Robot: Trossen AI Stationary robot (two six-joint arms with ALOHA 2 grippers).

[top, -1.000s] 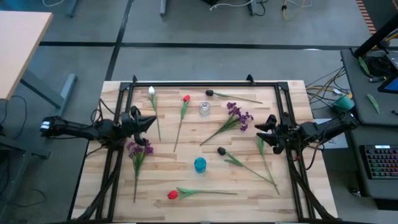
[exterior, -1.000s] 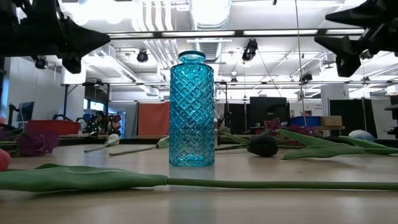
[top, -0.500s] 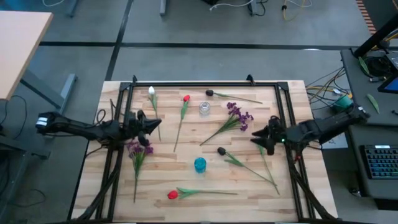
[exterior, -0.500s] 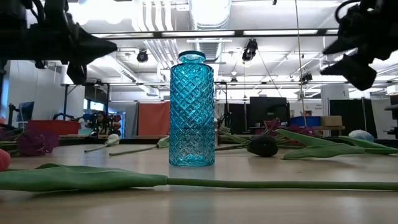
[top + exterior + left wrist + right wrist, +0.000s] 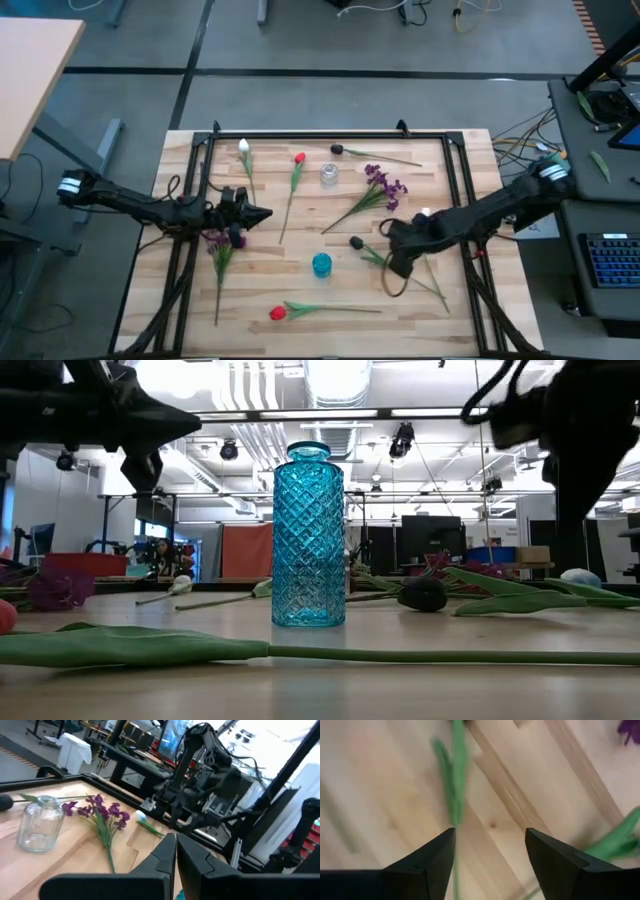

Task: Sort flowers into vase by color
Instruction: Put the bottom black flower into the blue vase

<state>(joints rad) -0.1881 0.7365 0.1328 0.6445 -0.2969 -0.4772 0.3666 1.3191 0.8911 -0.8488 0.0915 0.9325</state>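
Flowers lie flat on the wooden table: a white bud [image 5: 243, 146], a red tulip [image 5: 299, 158], a near-black bloom [image 5: 337, 149], a purple cluster [image 5: 383, 185], another purple cluster [image 5: 222, 240], a second near-black bloom [image 5: 355, 242] and a red tulip [image 5: 277, 313]. A blue vase [image 5: 321, 264] and a clear glass vase [image 5: 328, 176] stand upright. My right gripper [image 5: 395, 262] is open and points down over the second near-black bloom's green stem [image 5: 455, 780], which runs close beside one finger. My left gripper [image 5: 262, 213] is shut and hovers level near the left purple cluster.
A black frame [image 5: 330, 133] borders the table along its far edge and both sides. The blue vase [image 5: 308, 535] stands just left of my right gripper. Bare wood lies between the vases and near the table's near right corner. Desks and cables surround the table.
My right gripper has swung from the table's right side toward the middle and near edge, tipped from level to pointing down, and come over the near-black bloom's stem. My left gripper has moved a little toward the table's right. No flower has moved.
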